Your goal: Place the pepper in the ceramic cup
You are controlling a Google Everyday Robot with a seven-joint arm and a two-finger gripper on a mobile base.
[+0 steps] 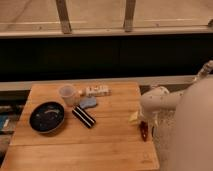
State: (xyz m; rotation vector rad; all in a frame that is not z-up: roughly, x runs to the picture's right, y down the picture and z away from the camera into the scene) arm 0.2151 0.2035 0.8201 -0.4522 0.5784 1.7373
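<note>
The pepper (144, 131) is a small dark red object lying at the right edge of the wooden table (100, 145). The ceramic cup (67, 94) stands upright at the back left of the table, pale with a round rim, far to the left of the pepper. My gripper (146, 123) hangs from the white arm (156, 101) that reaches in from the right. It is directly over the pepper. It does not touch the pepper.
A dark round plate (47, 116) sits left of centre. A black bar with white stripes (84, 116), a blue object (88, 103) and a white box (96, 90) lie near the cup. A small yellow piece (134, 117) is a fingertip of the gripper.
</note>
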